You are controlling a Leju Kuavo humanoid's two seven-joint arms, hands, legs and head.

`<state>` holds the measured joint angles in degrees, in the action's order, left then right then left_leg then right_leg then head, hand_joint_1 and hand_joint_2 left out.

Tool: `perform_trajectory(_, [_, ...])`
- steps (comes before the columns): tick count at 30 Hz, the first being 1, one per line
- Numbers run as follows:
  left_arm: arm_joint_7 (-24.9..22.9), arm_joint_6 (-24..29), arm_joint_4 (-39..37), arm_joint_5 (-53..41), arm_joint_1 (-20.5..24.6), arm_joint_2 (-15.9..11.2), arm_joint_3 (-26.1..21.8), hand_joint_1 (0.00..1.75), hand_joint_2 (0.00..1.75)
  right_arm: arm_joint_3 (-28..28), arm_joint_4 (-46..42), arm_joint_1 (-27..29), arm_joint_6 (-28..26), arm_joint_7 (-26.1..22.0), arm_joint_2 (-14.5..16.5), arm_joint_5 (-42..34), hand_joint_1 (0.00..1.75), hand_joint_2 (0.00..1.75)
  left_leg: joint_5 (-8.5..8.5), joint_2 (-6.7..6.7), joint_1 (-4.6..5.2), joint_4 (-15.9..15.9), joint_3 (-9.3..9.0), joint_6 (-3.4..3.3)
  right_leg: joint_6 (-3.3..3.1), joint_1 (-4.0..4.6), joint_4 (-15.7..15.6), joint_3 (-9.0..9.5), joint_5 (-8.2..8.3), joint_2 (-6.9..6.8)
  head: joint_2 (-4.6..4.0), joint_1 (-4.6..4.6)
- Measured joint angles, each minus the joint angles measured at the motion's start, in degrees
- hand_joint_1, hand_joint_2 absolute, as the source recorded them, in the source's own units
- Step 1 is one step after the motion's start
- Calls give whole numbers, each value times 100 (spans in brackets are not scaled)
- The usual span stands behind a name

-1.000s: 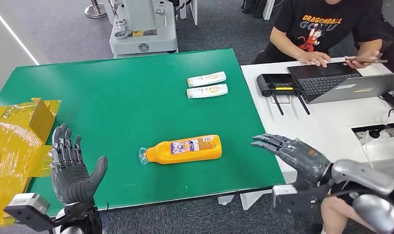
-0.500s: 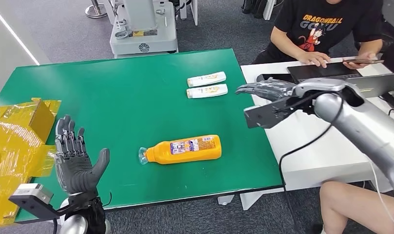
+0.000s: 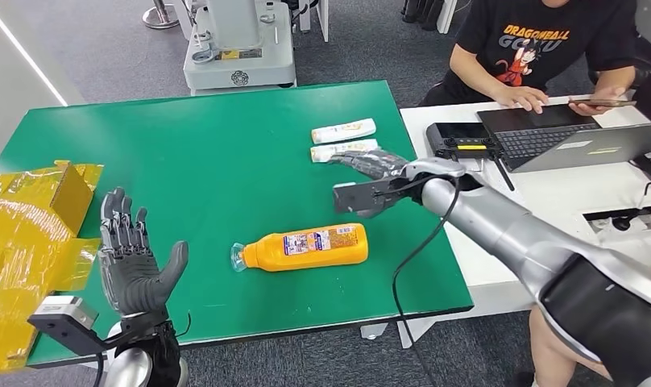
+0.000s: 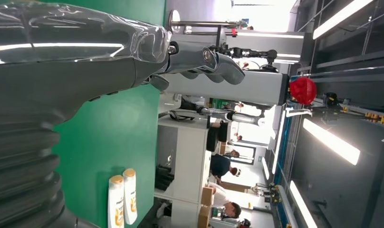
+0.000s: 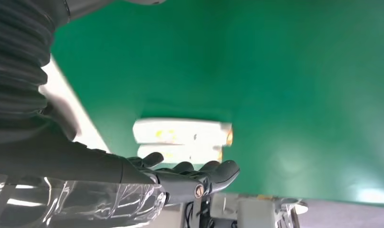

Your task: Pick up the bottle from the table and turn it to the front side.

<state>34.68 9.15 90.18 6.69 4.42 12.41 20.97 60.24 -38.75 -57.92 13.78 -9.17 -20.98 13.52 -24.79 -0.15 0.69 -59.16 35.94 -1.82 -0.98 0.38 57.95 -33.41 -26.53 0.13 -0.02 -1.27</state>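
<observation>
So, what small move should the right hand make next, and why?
Probably lower the right hand toward the orange bottle. It hovers open above the table near the two white bottles, not over the orange one, which lies untouched on its side.

A green-topped table (image 3: 193, 153) carries an orange bottle (image 3: 304, 247) lying on its side near the front edge, its clear cap end pointing toward the robot's left. Farther back, toward the right edge, two small white bottles (image 3: 343, 131) lie side by side, touching or nearly so; the nearer one is partly hidden. A crumpled yellow bag or box (image 3: 28, 242) sits at the left edge, apparently overlapping the tabletop. A white table (image 3: 540, 210) abuts the right side.
</observation>
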Motion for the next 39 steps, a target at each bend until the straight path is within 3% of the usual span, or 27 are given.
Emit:
perform_trajectory(9, [-113, -15, -114, -7, 157, 38, 24, 0, 175, -4, 341, 479, 148, 18, 273, 182, 0, 175, 0, -4, 2, -1, 2, 0, 0, -3, -1, 0, 0, -5, 0, 0])
perform_trajectory(39, [-209, -91, -307, 28, 277, 90, 185, 0, 175, -481, 90, 818, 388, 58, 103, 492, 0, 175, 0, -2, 3, -2, 2, 0, 0, -3, -1, -1, 1, -3, 0, 1])
